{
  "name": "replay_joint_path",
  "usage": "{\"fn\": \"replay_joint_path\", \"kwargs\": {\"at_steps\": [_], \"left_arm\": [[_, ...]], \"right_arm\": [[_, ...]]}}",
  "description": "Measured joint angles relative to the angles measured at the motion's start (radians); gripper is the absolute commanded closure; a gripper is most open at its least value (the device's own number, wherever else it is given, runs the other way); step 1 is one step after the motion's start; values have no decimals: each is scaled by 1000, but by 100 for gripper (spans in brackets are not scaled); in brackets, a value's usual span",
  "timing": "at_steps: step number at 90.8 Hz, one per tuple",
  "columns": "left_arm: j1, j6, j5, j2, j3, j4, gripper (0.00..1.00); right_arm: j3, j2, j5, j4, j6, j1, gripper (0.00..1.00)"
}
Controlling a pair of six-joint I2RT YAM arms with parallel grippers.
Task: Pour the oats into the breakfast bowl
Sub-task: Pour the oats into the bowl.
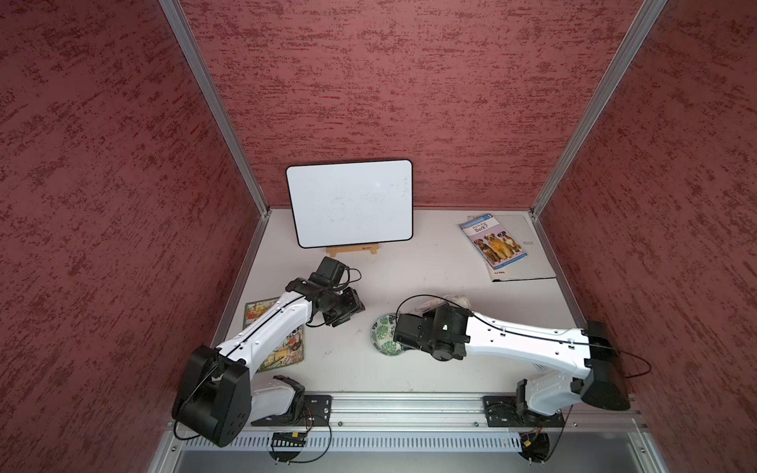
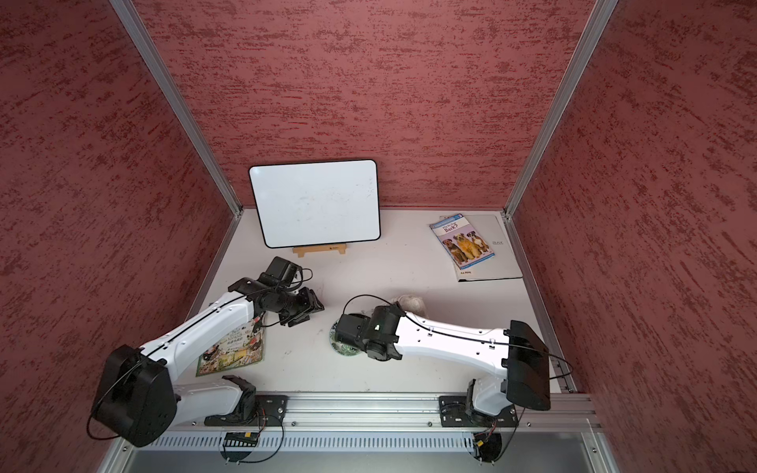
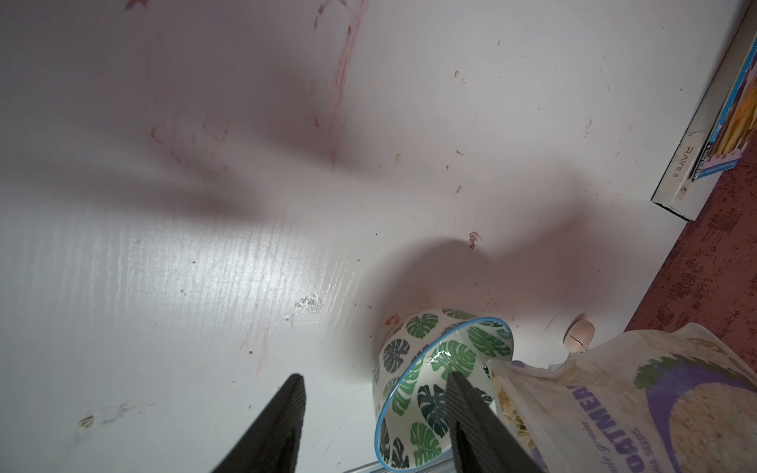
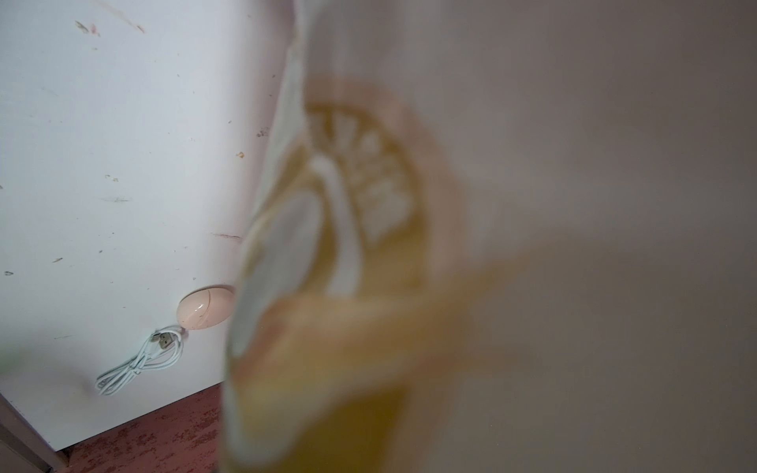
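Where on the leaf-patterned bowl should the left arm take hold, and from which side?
Probably the rim of the breakfast bowl, on the side away from the oats bag, from above: it stands upright and open, and the bag's mouth crowds the opposite rim.

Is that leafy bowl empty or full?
Empty where visible: the breakfast bowl shows its bare leaf pattern inside; a jaw hides part of it.

Breakfast bowl (image 3: 399,356): glazed, glossy ceramic.
Oats bag (image 3: 614,409): crinkled clear plastic, printed label.
Table (image 3: 205,266): smooth white, faint grain, scuffed, slight sheen.
Walls (image 1: 409,82): rough matt red plaster-like texture.
Whiteboard (image 1: 350,202): glossy.
Stand (image 1: 352,250): bare wood.
Front rail (image 1: 409,405): brushed metal.
Pink disc (image 4: 202,307): glossy plastic.
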Motion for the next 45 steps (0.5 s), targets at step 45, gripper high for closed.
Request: {"fn": "replay_joint_path", "kwargs": {"at_steps": [45], "left_arm": [[17, 11, 20, 20, 0, 11, 43]], "right_arm": [[-99, -46, 100, 115, -82, 21, 77]]}}
